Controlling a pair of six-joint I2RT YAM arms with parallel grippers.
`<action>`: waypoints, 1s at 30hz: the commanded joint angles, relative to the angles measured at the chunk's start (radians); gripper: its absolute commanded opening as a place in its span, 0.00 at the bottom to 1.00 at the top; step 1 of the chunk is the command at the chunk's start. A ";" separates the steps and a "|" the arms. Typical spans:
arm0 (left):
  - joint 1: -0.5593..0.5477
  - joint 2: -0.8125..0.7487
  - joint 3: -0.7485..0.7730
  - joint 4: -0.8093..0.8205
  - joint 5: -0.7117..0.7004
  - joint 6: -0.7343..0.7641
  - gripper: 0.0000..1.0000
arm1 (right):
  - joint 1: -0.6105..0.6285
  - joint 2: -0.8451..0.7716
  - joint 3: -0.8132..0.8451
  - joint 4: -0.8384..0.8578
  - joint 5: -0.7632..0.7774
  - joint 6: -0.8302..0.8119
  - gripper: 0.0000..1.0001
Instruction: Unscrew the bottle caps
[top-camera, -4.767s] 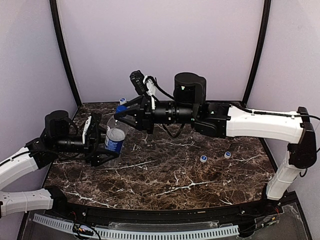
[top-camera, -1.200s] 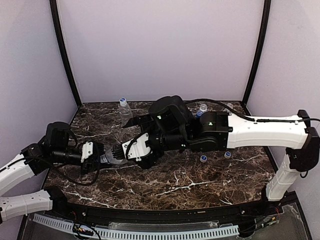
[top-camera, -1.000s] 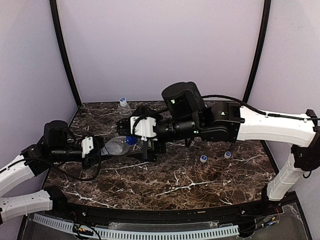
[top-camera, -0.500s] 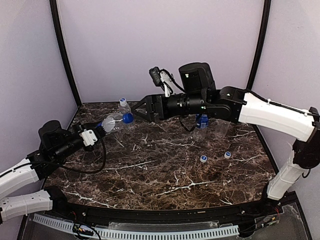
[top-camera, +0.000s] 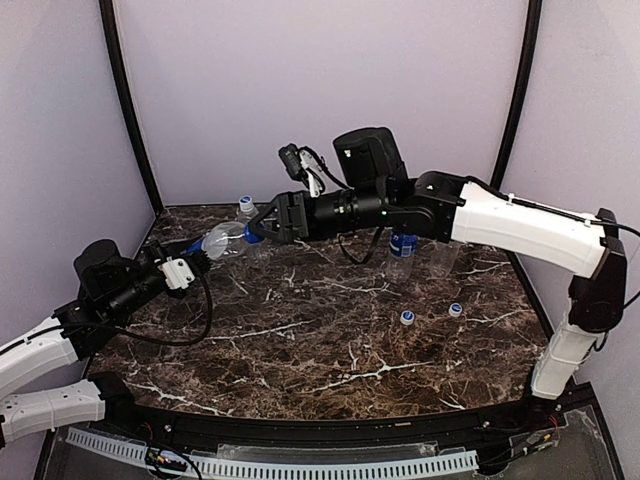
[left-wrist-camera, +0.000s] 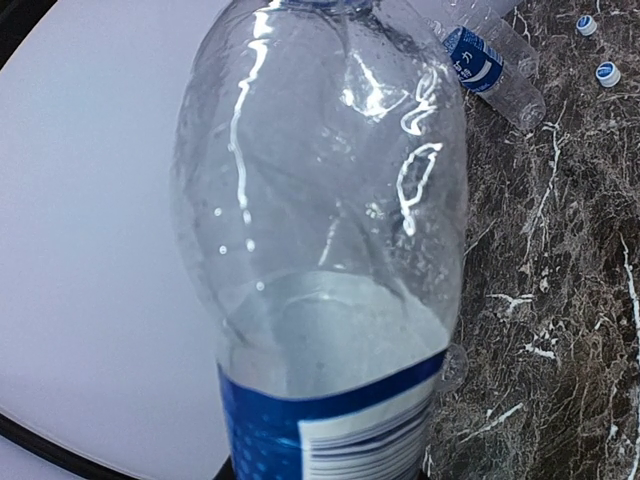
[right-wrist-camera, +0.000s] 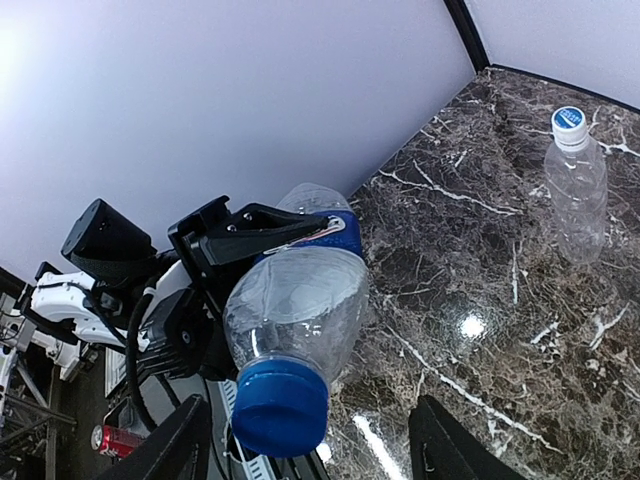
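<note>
A clear bottle (top-camera: 222, 240) with a blue label is held off the table, tilted, neck towards the right arm. My left gripper (top-camera: 188, 262) is shut on its labelled lower part (left-wrist-camera: 320, 425). Its dark blue cap (right-wrist-camera: 280, 405) is on the neck (top-camera: 253, 236). My right gripper (right-wrist-camera: 310, 450) stands open around that cap, one finger (right-wrist-camera: 175, 440) to its left and one finger (right-wrist-camera: 450, 445) well to its right, neither touching. The bottle fills the left wrist view and hides my left fingers there.
Another capped bottle (top-camera: 246, 210) stands at the back left, also seen as a bottle (right-wrist-camera: 575, 185) in the right wrist view. Two capless bottles, one labelled (top-camera: 403, 245) and one plain (top-camera: 440, 256), stand behind the right arm. Two loose caps (top-camera: 407, 318) (top-camera: 455, 310) lie on the marble.
The left arm turned, with the bottle still raised and tilted. The right gripper came down and left until its jaws straddle the blue cap, and they have widened.
</note>
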 joint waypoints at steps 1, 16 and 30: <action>-0.008 -0.004 -0.011 0.012 -0.002 -0.004 0.28 | -0.008 0.018 0.036 0.015 -0.046 0.003 0.61; -0.010 0.000 -0.013 -0.001 -0.006 -0.003 0.28 | -0.010 0.047 0.064 -0.024 -0.093 0.003 0.38; -0.012 0.005 0.099 -0.582 0.554 -0.312 0.29 | 0.142 -0.058 0.009 -0.210 -0.148 -0.947 0.00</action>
